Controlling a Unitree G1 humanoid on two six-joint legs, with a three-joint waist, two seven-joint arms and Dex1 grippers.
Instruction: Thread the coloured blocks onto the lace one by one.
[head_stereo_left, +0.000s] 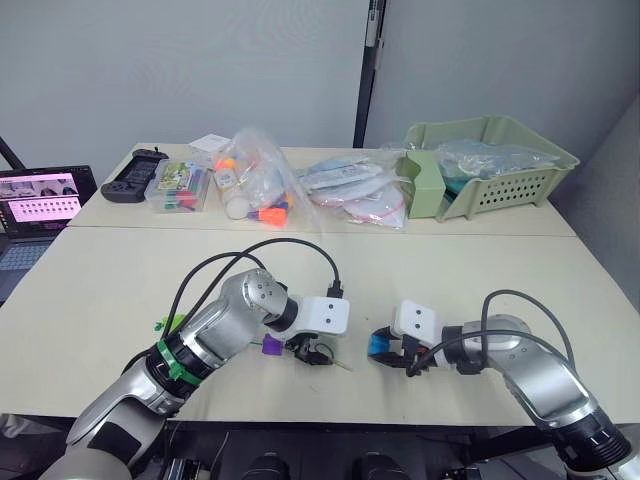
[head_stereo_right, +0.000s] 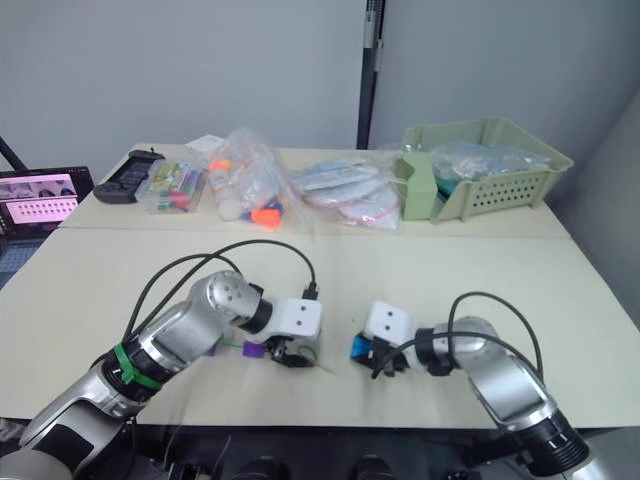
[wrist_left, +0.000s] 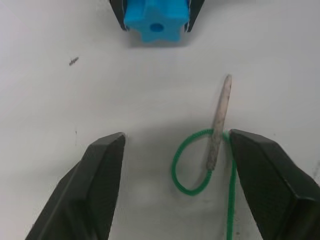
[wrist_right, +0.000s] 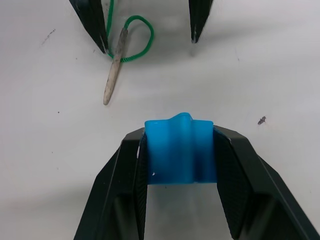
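A blue block (wrist_right: 180, 150) with a hole through its middle is held between the fingers of my right gripper (head_stereo_left: 383, 347), just above the table near its front edge. Facing it, my left gripper (wrist_left: 176, 137) stands open over the lace (wrist_left: 187, 165), a thin green cord curled in a small loop. The lace's pale stiff tip (wrist_left: 220, 120) lies on the table close to one finger (wrist_left: 270, 175) and points towards the blue block (wrist_left: 156, 22). A purple block (head_stereo_left: 270, 346) lies beside the left wrist. A lime green piece (head_stereo_left: 172, 323) lies by the left forearm.
Clear bags of toys (head_stereo_left: 258, 185) and flat packets (head_stereo_left: 355, 195) lie along the back of the table. A green basket (head_stereo_left: 490, 165) stands at the back right. A clear box of pens (head_stereo_left: 180, 188) and a black controller (head_stereo_left: 135, 175) are at the back left, and a laptop (head_stereo_left: 35, 205) stands off the table's left.
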